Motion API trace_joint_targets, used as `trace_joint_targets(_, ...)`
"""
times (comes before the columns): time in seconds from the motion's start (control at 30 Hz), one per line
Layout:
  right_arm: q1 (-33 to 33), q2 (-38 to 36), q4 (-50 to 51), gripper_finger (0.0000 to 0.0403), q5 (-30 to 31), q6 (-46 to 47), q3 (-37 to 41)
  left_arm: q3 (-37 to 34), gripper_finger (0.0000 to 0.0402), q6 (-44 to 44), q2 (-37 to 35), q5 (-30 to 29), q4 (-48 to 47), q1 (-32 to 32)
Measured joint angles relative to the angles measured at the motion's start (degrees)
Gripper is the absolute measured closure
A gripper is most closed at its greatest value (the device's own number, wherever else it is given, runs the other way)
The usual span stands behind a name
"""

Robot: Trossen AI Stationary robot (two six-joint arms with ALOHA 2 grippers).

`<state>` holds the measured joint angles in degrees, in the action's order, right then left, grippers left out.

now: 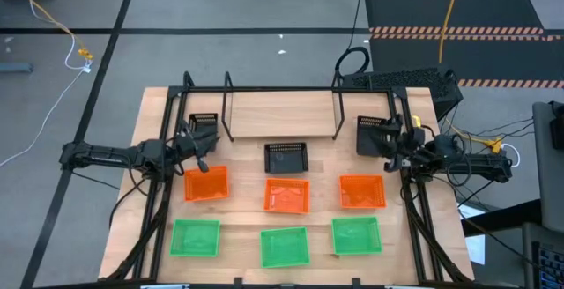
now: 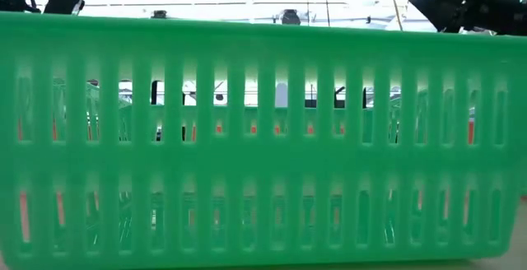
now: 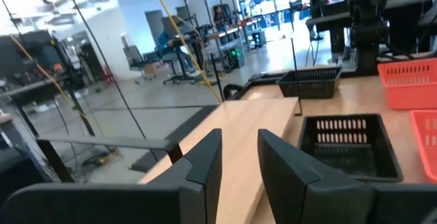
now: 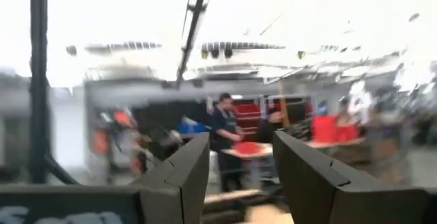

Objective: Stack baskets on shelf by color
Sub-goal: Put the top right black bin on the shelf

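Nine baskets lie flat on the table in the high view. The three black ones are at the left (image 1: 204, 122), in the middle (image 1: 286, 157) and at the right (image 1: 370, 135). Three orange baskets (image 1: 287, 195) form a row nearer, and three green baskets (image 1: 285, 247) sit along the near edge. The shelf (image 1: 282, 113) stands at the far side between two black hoops. My left gripper (image 1: 199, 144) (image 3: 239, 162) is open beside the left black basket. My right gripper (image 1: 393, 141) (image 4: 239, 169) is open beside the right black basket. Neither holds anything.
A green basket wall (image 2: 263, 138) fills the low view, with both arms dark at its top corners. A black frame (image 1: 291, 90) borders the table behind the shelf. Bare wood (image 1: 242, 152) lies between the black baskets. People stand in the room beyond (image 4: 225, 132).
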<state>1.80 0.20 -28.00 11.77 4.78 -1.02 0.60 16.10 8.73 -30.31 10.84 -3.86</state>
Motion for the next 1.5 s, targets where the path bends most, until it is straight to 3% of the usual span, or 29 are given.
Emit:
trace_joint_targets(0.1,0.0,0.0,0.8,0.0248,0.0,7.4,0.0,0.0,0.0304,0.1,0.0,0.0,-0.2,0.0)
trace_joint_targets(0.43,0.0,0.1,0.3,0.0248,2.3,4.3,0.0,0.0,0.0304,0.3,0.0,0.0,-0.2,0.0)
trace_joint_targets(0.53,0.1,0.2,-2.8,0.0248,14.2,3.5,0.0,0.0,0.0304,0.3,0.0,0.0,-0.3,0.0)
trace_joint_targets(0.67,0.1,0.8,-0.5,0.0248,24.9,-2.2,0.0,0.0,0.0304,0.3,0.0,0.0,0.0,0.0)
trace_joint_targets(0.87,0.1,3.6,6.6,0.0248,51.1,-3.8,-2.5,0.0,0.0304,2.4,0.0,0.0,4.7,0.0)
trace_joint_targets(1.03,0.1,11.3,19.1,0.0248,55.0,-3.7,-14.6,0.0,0.0304,-4.1,0.0,1.3,8.8,0.0)
trace_joint_targets(1.17,0.1,22.6,34.7,0.0248,53.9,-1.8,-26.0,0.0,0.0304,-8.9,0.0,1.8,9.0,0.0)
trace_joint_targets(1.23,0.4,28.4,45.6,0.0248,51.5,3.4,-32.0,0.0,0.0304,-11.0,0.0,1.8,9.0,0.0)
trace_joint_targets(1.37,3.0,39.2,65.6,0.0248,31.3,17.1,-41.5,0.0,0.0304,-16.8,0.0,1.8,7.5,-0.1)
trace_joint_targets(1.5,6.1,47.2,76.7,0.0248,10.6,22.5,-46.0,0.0,0.0304,-21.9,0.0,2.2,4.2,-0.1)
